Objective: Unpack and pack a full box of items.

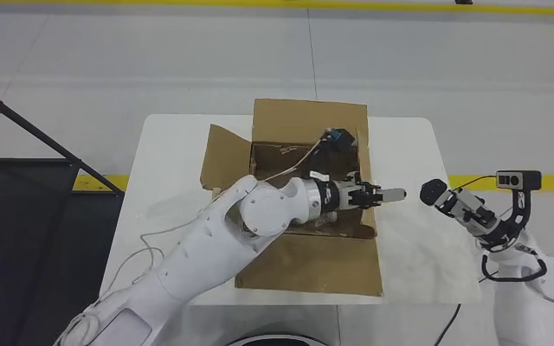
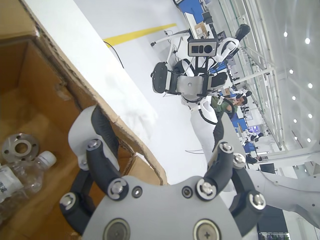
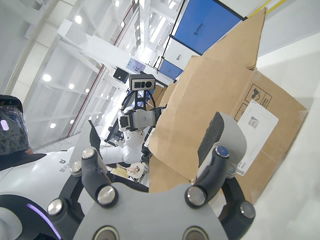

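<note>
The left pincer (image 2: 160,119) gapes empty over the cardboard box (image 1: 312,259) wall, and the right pincer (image 3: 156,126), also apart, hovers above the counter (image 1: 415,251).

One cardboard box (image 1: 312,259), one white table (image 1: 173,173), one metal flange (image 2: 20,148), one clear plastic bottle (image 2: 35,173)

Top view: set high above the arms, it faces straight down on the white rounded table (image 1: 173,156) and the brown cardboard box (image 1: 312,259).
Left wrist view: mounted behind the left gripper (image 2: 160,118), close above the box's rim, it faces across the table toward the right gripper (image 2: 190,81).
Right wrist view: mounted behind the right gripper, low near the tabletop, it faces the box's outer wall.
Shared: the box appears in all three views, and each wrist camera sees the other arm's gripper.
</note>
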Action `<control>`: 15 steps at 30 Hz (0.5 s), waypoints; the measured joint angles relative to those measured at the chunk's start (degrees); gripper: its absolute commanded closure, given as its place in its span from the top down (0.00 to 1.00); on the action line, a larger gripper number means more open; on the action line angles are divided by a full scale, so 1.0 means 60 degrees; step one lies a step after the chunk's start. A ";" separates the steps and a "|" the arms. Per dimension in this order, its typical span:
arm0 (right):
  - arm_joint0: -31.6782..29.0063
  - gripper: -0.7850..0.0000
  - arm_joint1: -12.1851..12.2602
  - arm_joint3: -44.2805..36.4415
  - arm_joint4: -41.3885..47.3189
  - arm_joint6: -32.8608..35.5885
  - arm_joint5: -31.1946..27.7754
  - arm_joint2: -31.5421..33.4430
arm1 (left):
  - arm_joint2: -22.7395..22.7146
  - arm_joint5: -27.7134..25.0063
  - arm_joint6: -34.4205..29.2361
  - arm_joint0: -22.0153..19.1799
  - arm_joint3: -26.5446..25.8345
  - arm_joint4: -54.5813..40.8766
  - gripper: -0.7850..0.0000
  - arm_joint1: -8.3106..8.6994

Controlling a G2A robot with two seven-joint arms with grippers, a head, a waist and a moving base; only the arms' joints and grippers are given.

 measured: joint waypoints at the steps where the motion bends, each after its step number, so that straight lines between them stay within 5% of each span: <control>1: -0.0108 1.00 0.0016 -0.0017 0.0043 -0.0041 -0.0049 0.0119 | 0.0112 -0.0013 0.0045 -0.0135 0.0140 -0.0001 1.00 -0.0059; 15: -0.1503 1.00 0.0225 0.0147 0.0584 -0.0763 -0.0656 0.1895 | 0.1643 -0.0552 0.0706 -0.1659 0.2799 -0.0594 1.00 -0.1148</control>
